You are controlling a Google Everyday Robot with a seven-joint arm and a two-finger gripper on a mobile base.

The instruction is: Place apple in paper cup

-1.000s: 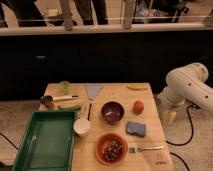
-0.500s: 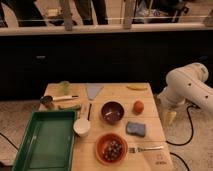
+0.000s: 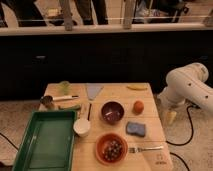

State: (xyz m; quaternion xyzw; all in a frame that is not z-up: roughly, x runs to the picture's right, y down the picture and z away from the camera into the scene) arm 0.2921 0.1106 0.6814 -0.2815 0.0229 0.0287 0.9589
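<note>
Gripper (image 3: 170,116) of my arm hangs just off the right edge of the table (image 3: 120,92), pointing down, with its fingers apart and nothing between them. It is beside the table, not above it, and well apart from both task things. My white arm (image 3: 187,87) bends in a thick curve from the right side of the view down to the gripper.

The apple (image 3: 138,106) sits on the table, right of the middle, just beside the purple bowl (image 3: 112,112). Below the apple lies a blue sponge (image 3: 135,129). Behind it, near the far edge, lies a yellow piece (image 3: 137,87).

The paper cup (image 3: 82,127) stands upright left of the bowls, touching or almost touching the green tray (image 3: 45,142). The purple bowl is between the cup and the apple.

Nearer the front is an orange bowl (image 3: 111,148) with something dark in it, and a fork (image 3: 145,148) lies to its right. A pale green cup (image 3: 64,87) stands at the far left corner.

A small mark (image 3: 159,161) is on the front right corner of the table, but I cannot read it.
</note>
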